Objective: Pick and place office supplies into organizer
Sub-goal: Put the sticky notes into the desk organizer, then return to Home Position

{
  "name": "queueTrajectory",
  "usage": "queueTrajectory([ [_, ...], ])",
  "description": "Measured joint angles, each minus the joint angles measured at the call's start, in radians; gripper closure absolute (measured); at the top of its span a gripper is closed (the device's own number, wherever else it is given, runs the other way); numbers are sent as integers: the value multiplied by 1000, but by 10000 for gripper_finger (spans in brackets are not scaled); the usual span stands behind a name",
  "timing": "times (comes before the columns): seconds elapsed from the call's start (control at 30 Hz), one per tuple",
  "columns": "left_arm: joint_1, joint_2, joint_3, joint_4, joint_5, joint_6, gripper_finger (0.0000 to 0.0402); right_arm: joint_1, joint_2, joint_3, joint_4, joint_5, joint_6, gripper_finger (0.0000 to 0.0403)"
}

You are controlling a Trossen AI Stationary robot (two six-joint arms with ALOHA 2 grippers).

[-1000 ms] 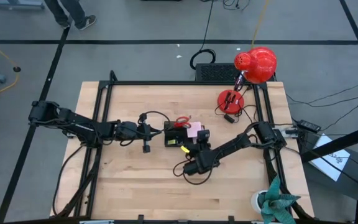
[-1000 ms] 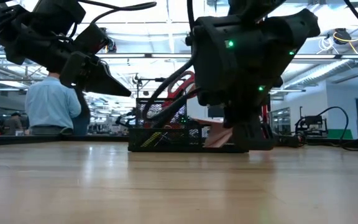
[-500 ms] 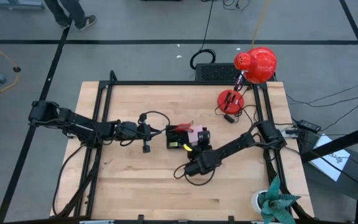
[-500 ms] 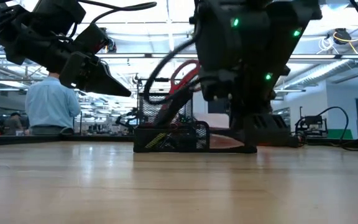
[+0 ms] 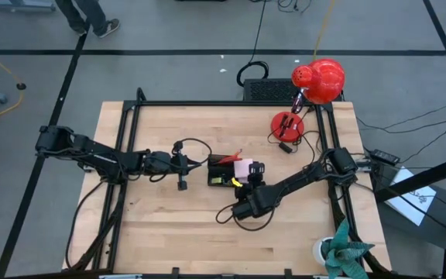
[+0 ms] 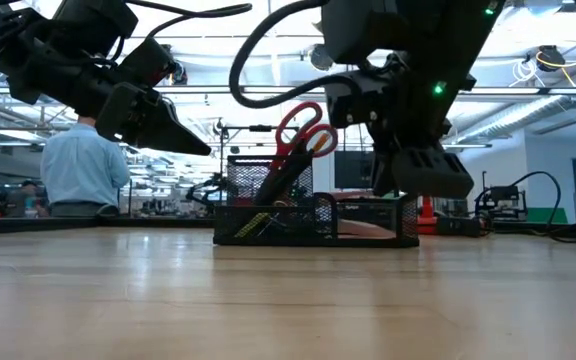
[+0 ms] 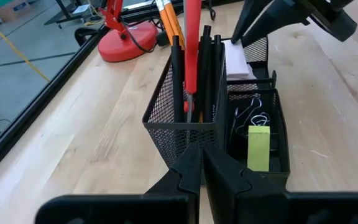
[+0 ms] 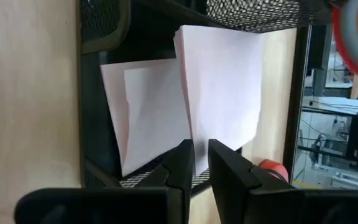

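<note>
The pink sticky-note pad (image 8: 219, 87) lies tilted on the organizer's rim directly ahead of and beneath the right claw (image 8: 201, 163), its fingers slightly parted and holding nothing, while the left claw (image 7: 202, 171) hovers clenched and empty at the organizer's opposite end.

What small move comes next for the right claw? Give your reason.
Probably close the right claw on the pad. The pink sticky-note pad still lies tilted on the organizer's rim, and the fingers, slightly parted, hold nothing.
</note>
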State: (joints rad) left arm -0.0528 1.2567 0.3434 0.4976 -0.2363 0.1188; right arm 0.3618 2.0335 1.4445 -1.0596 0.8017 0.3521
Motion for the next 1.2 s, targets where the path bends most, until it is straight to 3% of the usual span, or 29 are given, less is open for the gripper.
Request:
queueTrajectory([
  [0.3, 0, 0, 0, 0, 0, 4, 376, 7, -12, 1, 52, -148, -27, 358],
  [0.73, 0, 0, 0, 0, 0, -2, 376, 8, -17, 2, 60, -97, -6, 358],
  [0.9, -33, 0, 0, 25, 1, 56, 376, 55, -95, 21, 64, -127, 12, 370],
  [1.0, -86, 0, 0, 78, 2, 114, 376, 105, -192, 13, 184, -125, -81, 394],
  [1.07, -129, -8, 1, 122, 2, 143, 376, 135, -277, -40, 355, -127, -217, 399],
  [1.2, -222, -79, 27, 163, 25, 199, 376, 146, -498, -277, 722, -232, -378, 400],
])
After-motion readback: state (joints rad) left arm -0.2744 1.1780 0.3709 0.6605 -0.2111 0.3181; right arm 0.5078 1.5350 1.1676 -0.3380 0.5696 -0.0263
